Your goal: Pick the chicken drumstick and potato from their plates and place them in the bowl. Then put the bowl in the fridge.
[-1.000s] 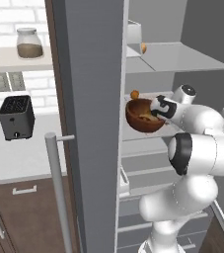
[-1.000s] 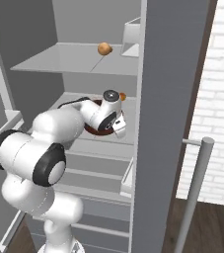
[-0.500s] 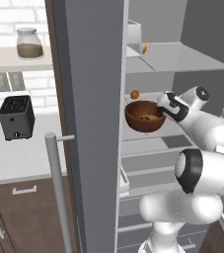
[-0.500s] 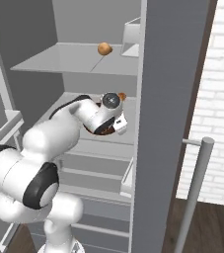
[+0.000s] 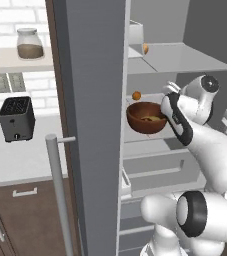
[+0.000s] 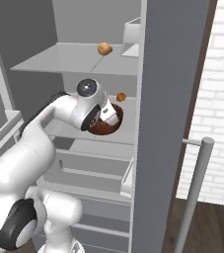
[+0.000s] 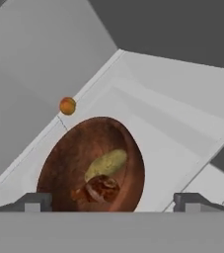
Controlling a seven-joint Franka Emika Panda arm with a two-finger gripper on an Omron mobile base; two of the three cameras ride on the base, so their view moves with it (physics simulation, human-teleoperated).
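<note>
You see the bowl (image 5: 146, 118) resting on a middle shelf (image 5: 150, 145) inside the fridge (image 5: 92, 100), near the shelf's front edge. Inside the bowl lie the potato (image 7: 106, 164) and, beside it, the chicken drumstick (image 7: 97, 189). The pincer (image 7: 111, 201) is spread wide, its fingertips (image 7: 32, 201) apart on both sides of the bowl and holding nothing. A small orange ball (image 5: 136, 95) sits just behind the bowl.

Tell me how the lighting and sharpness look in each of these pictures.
Left base view: flat even rendered light, no glare, the fridge door a smooth grey. Right base view: equally soft, the bowl partly behind the arm. Hand view: slightly soft edges, the bowl interior shaded dark around the potato and chicken drumstick.
</note>
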